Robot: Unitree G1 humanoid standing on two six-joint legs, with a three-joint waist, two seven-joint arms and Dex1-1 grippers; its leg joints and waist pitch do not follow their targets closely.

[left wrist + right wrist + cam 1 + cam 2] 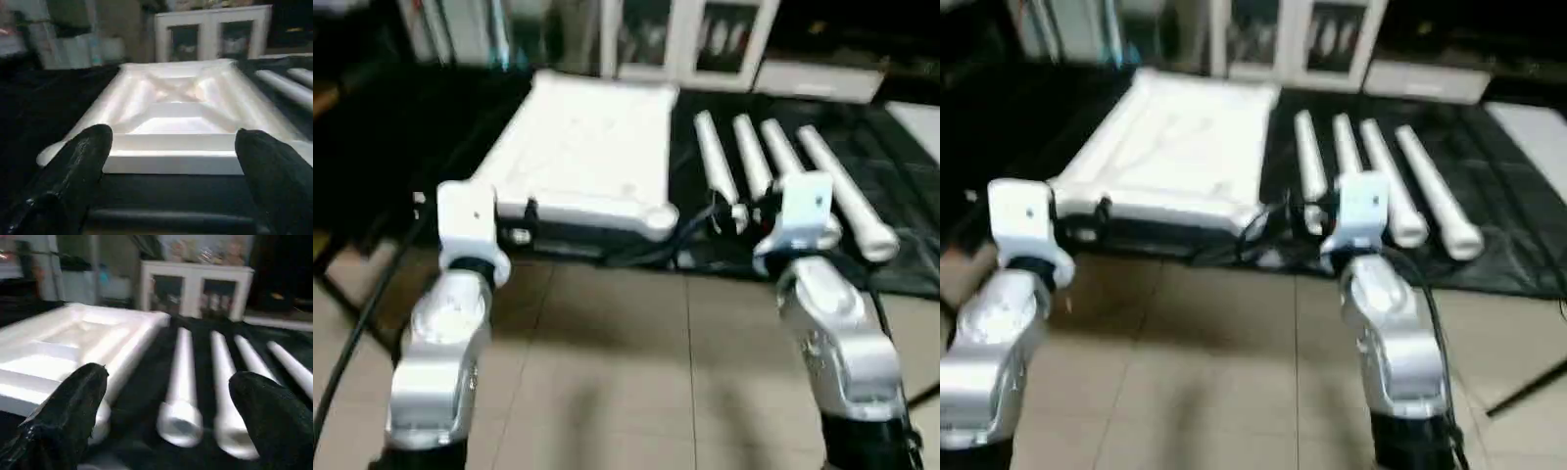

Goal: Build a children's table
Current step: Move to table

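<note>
The white table top (592,147) lies ribbed side up on a black mat (901,196), its X-shaped ribs and round corner sockets facing upward, which looks like a deliberate layout: the sockets are open to receive the legs from above. Its long axis runs from the robot toward the far white cabinet (212,29), with a short edge nearest the robot. To its right, apart from it, the four white legs (783,171) lie side by side on the mat, each pointing near to far, fanning slightly, with their wider open ends toward the robot, so an end can be taken without reaching across. The left gripper (173,161) hangs just in front of the top's near edge, fingers spread wide and holding nothing. The right gripper (166,406) faces the near ends of the two leftmost legs, its fingers likewise spread and empty. Assembly appears not yet begun.
</note>
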